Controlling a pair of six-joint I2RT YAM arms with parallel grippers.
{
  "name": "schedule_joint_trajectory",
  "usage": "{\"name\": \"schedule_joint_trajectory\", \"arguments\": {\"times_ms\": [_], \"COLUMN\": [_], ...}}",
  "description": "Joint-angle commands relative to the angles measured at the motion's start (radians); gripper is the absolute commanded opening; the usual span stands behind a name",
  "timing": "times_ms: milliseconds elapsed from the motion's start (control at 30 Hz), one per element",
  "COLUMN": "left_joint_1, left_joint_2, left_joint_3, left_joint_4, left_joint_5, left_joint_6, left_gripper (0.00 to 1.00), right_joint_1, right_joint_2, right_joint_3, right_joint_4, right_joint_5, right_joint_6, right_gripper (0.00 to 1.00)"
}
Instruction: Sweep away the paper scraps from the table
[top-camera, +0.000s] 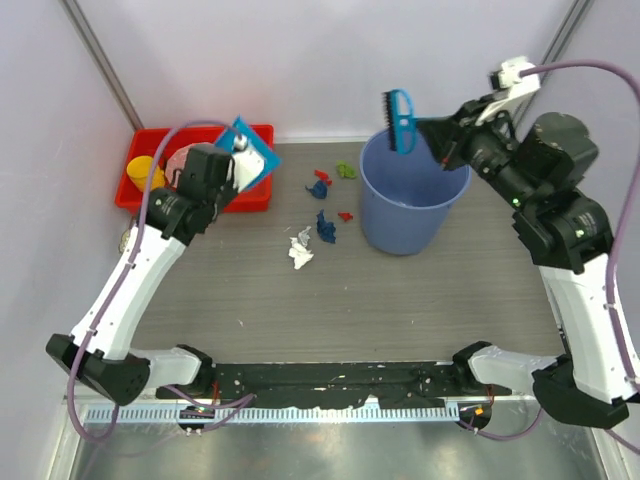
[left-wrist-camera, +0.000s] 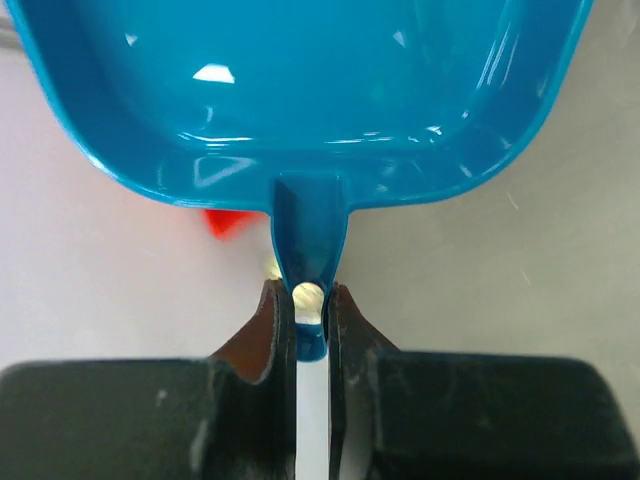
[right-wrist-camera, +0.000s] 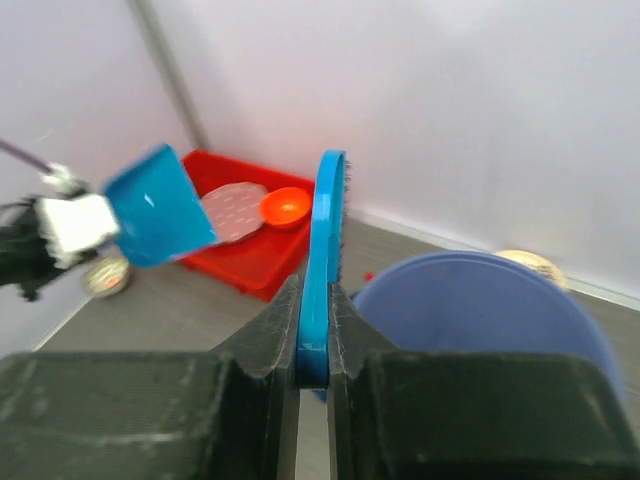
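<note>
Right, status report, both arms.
Left gripper shut on dustpan, raised near red tray. Right gripper shut on brush, raised by bucket. Paper scraps on table beside bucket, unswept.

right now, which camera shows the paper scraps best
Top external: the paper scraps lie scattered on the table just left of the blue bucket. The left wrist view is filled by the dustpan, with no scraps visible. The right wrist view shows at most a tiny red speck past the brush.

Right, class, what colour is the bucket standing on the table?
The bucket is periwinkle blue, clearest in the top external view.
</note>
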Motion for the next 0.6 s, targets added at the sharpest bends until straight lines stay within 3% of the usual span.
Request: {"name": "schedule_joint_trajectory", "arguments": {"times_ms": [0, 133, 233, 367, 567], "left_joint_1": [0.113, 0.182, 0.196, 0.199, 0.199], "left_joint_2": [-0.072, -0.13, -0.147, -0.144, -0.051], "left_joint_3": [-0.245, -0.438, -0.563, -0.681, -0.723], "left_joint_4": [-0.23, -0.299, -0.327, -0.324, -0.278], "left_joint_5": [0.261, 0.373, 0.412, 0.479, 0.538], "left_joint_6": [-0.089, -0.073, -0.06, -0.026, 0.0], "left_gripper": [0.0, 0.0, 0.0, 0.0, 0.0], "right_joint_1": [0.178, 0.373, 0.437, 0.449, 0.458], "right_joint_2": [0.074, 0.195, 0.277, 0.337, 0.499], "right_joint_3": [-0.041, -0.031, -0.025, -0.086, -0.126], "right_joint_4": [0.104, 0.058, 0.02, 0.053, 0.073], "right_joint_5": [-0.073, 0.059, 0.152, 0.139, 0.188], "right_joint_6": [0.014, -0.069, -0.08, -0.083, -0.16], "right_gripper": [0.01, 0.01, 0.01, 0.01, 0.01]}}
